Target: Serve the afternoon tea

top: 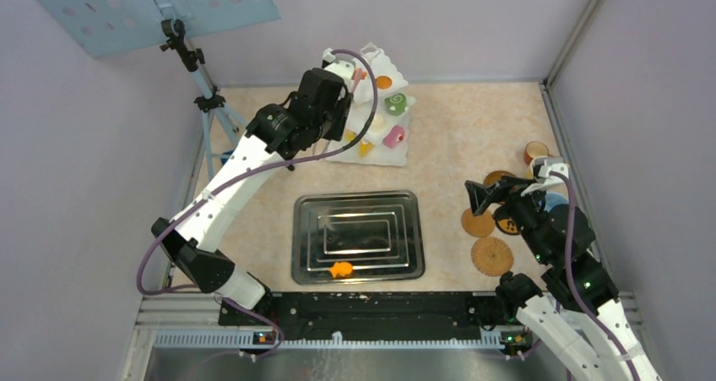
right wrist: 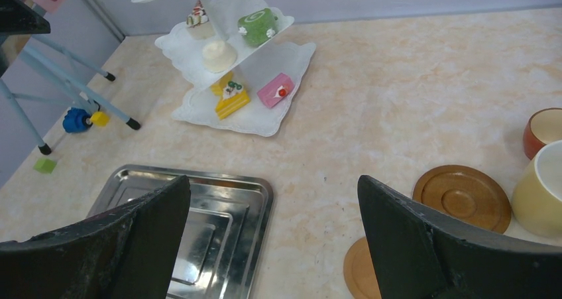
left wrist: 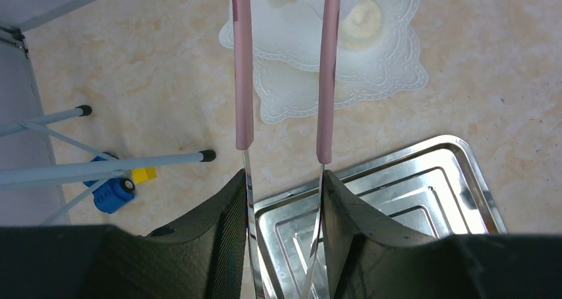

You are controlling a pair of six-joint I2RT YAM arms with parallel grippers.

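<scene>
The white three-tier stand point(top: 404, 144) stands at the back centre with an orange point(top: 383, 83), a green swirl point(top: 395, 104), a pink point(top: 393, 136) and a yellow pastry point(top: 365, 148) on it. A cream pastry point(right wrist: 219, 55) sits on its middle tier. My left gripper point(top: 344, 102) is shut on the pink tongs point(left wrist: 242, 80), whose tips reach over the stand point(left wrist: 298, 93) and hold an orange pastry. One orange pastry point(top: 340, 269) lies in the steel tray point(top: 397, 254). My right gripper point(top: 490, 197) is open and empty above the coasters point(top: 492, 255).
Brown mug point(right wrist: 545, 130) and yellow mug point(right wrist: 540, 193) stand at the right by coasters point(right wrist: 462, 196); a blue mug point(top: 553, 202) shows behind my right wrist. A tripod point(top: 203, 85) with a blue perforated panel point(top: 143, 5) stands back left. Walls close in both sides.
</scene>
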